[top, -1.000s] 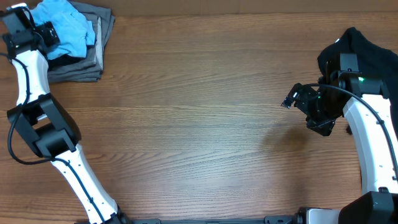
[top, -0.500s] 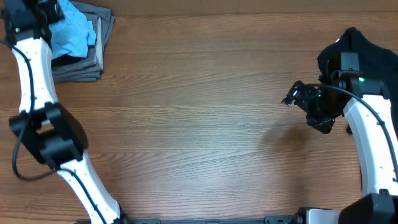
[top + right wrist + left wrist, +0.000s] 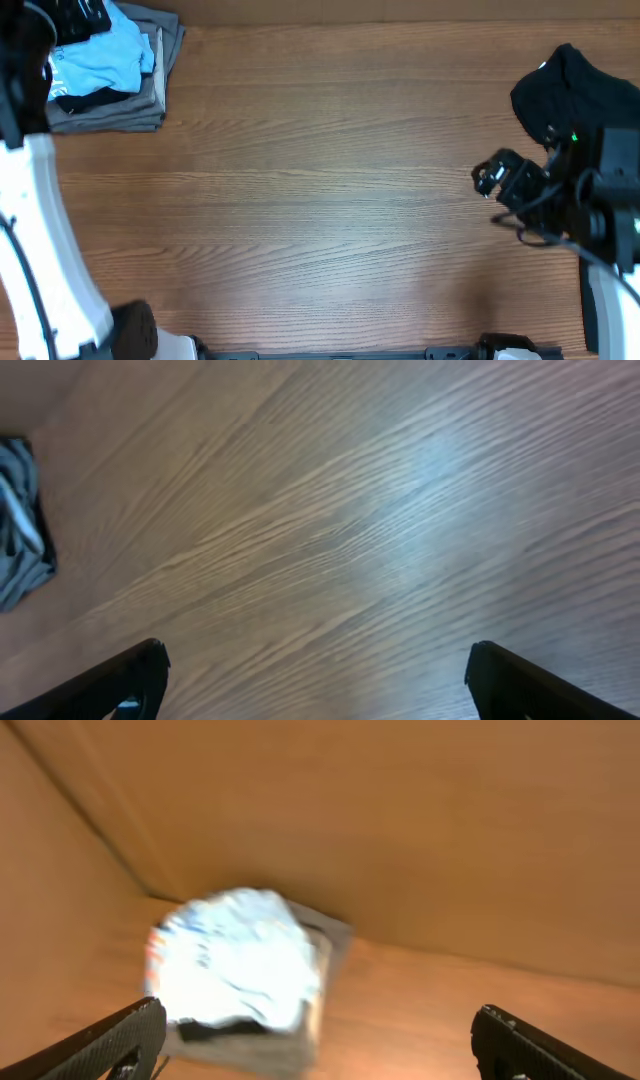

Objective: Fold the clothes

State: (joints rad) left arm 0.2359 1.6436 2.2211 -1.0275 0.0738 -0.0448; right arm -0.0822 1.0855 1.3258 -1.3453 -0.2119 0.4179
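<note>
Overhead, the shirt (image 3: 103, 55) sits crumpled in a light blue heap on top of the grey pile (image 3: 125, 108) in the bench's (image 3: 320, 200) far left corner, nowhere near flat, so I judge folding has not begun. It is likely to stay on the stack for now. That would explain the left arm rising and drawing back from it. In its wrist view the left claw (image 3: 322, 1048) hangs above the shirt (image 3: 235, 965) with its fingers wide apart and nothing between them, looking down on the heap as it moves up and away. The right claw (image 3: 325, 682) is also spread and empty, over bare bench on the right side, well apart from the shirt. It is probably drawing back to rest. A black garment (image 3: 575, 85) lies bunched at the far right edge and seems to play no part here. No writing can be read: the left wrist picture is blurred, the print on the shirt's left part is unclear, and a faint reddish fleck shows at its left edge.
</note>
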